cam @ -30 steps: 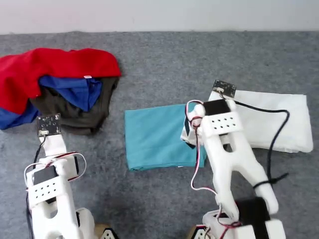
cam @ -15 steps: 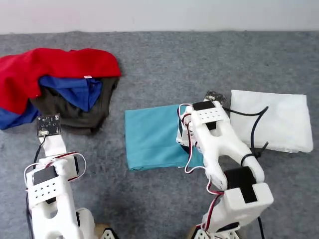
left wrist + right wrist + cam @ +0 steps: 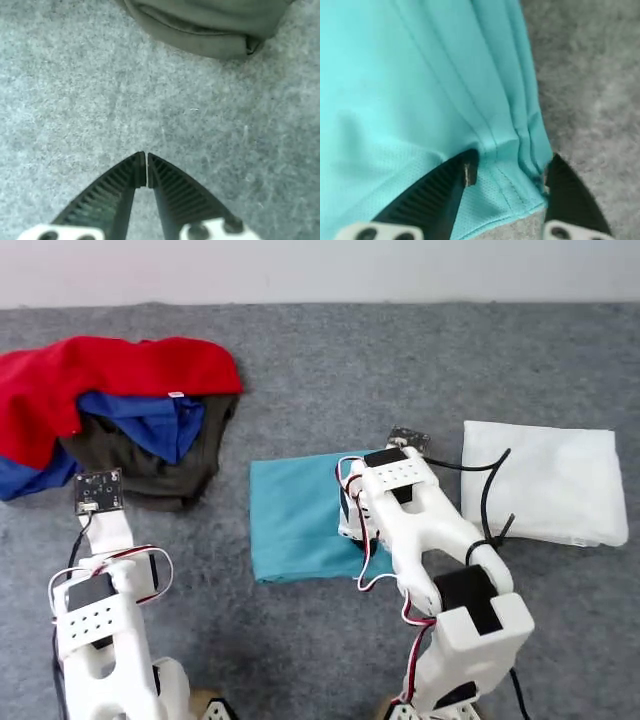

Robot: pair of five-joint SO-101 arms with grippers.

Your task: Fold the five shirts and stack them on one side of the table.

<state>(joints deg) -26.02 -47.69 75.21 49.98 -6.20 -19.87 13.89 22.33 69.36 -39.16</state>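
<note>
Seen from the high view, a folded teal shirt (image 3: 295,520) lies at the centre of the grey table (image 3: 330,360). A folded white shirt (image 3: 545,480) lies at 3 o'clock, and a heap of red shirt (image 3: 110,370), blue shirt (image 3: 150,425) and dark olive shirt (image 3: 165,475) at 10 o'clock. The right arm (image 3: 405,495) leans over the teal shirt's 3 o'clock edge, and the left arm (image 3: 100,585) stands at 7 o'clock. In the left wrist view, the left hand (image 3: 146,170) is pressed together above bare table, near the dark olive shirt's hem. In the right wrist view, the right hand (image 3: 510,162) is spread, straddling the teal shirt's layered edge.
</note>
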